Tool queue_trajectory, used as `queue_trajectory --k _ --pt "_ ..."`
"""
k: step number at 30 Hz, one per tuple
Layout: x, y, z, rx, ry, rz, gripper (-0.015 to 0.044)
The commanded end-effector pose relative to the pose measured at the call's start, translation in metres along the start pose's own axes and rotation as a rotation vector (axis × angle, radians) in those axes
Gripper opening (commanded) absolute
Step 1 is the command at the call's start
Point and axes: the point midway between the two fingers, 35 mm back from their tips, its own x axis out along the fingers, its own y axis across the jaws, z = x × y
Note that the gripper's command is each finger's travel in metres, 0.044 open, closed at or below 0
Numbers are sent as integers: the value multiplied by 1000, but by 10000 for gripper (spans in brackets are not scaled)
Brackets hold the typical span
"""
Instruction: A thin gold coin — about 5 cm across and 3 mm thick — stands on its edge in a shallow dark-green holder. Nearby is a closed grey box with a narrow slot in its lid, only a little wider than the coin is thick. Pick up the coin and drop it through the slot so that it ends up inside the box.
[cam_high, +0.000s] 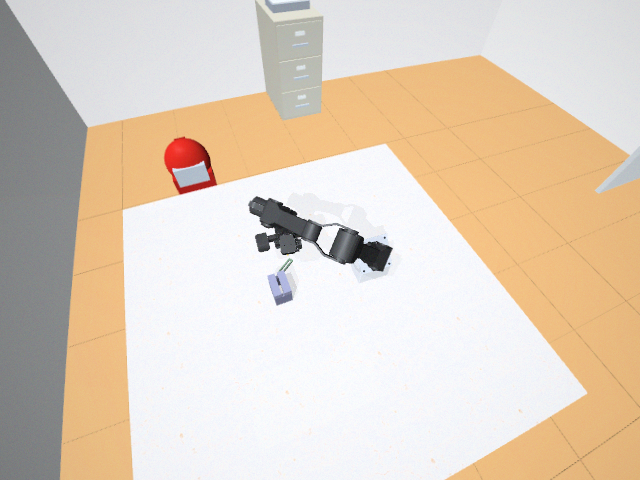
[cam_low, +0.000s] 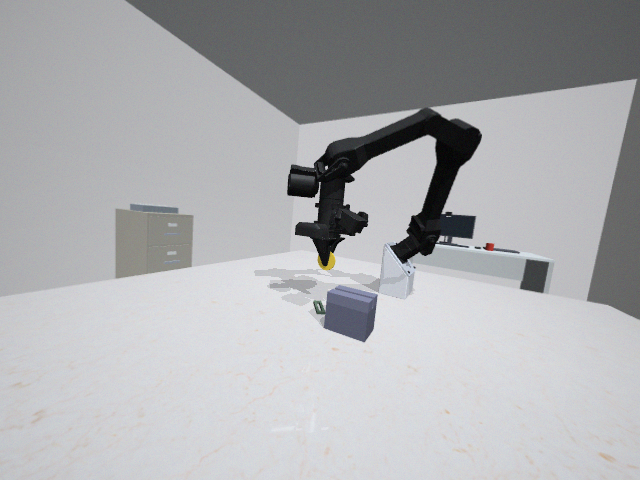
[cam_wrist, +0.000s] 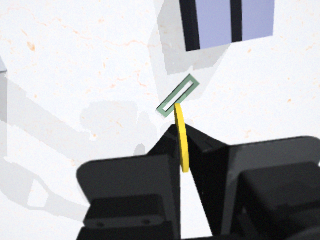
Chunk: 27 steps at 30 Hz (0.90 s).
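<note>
Claw (cam_low: 325, 256): closed on the coin, hanging in the air above the tabletop, pointing down.
Coin (cam_wrist: 182, 140): gold, on edge, pinched between the fingers, its lower rim sticking out below them.
Holder (cam_wrist: 177, 95): green, on the tabletop (cam_high: 320, 372) near its middle, just beside the box.
Box (cam_low: 350, 312): grey, slot in lid, towards the middle of the tabletop, apart from the claw.

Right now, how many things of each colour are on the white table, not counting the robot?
Gold: 1, the coin, held in the gripper above the table
Green: 1, the holder
Grey: 1, the box
Total: 3
</note>
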Motion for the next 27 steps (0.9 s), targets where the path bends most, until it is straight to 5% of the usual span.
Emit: queue_trajectory --k 1,27 --pt "-2 1 0 -67 7 -1 0" --pt "-3 -28 42 -61 14 -5 0"
